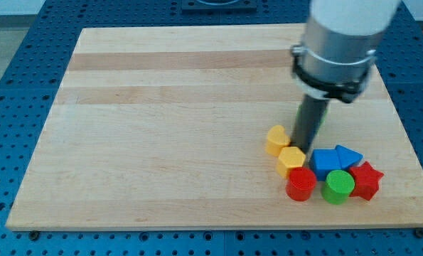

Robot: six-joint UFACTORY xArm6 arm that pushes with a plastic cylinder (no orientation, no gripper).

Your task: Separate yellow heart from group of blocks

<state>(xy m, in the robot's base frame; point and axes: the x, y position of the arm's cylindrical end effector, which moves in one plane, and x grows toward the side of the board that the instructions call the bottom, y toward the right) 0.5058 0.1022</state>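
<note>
Two yellow blocks lie at the left of a cluster in the view's lower right. The upper one (pixel 276 139) looks like the yellow heart; the lower one (pixel 291 161) looks like a hexagon. They touch each other. My tip (pixel 307 151) is on the board just right of both, between them and the blue cube (pixel 325 161). I cannot tell if it touches them.
A blue triangle (pixel 349 156) sits right of the cube. Below are a red cylinder (pixel 301 184), a green cylinder (pixel 338 186) and a red star (pixel 366 180). A sliver of green (pixel 324 116) shows behind the rod. The board's bottom edge (pixel 218 226) is close below the cluster.
</note>
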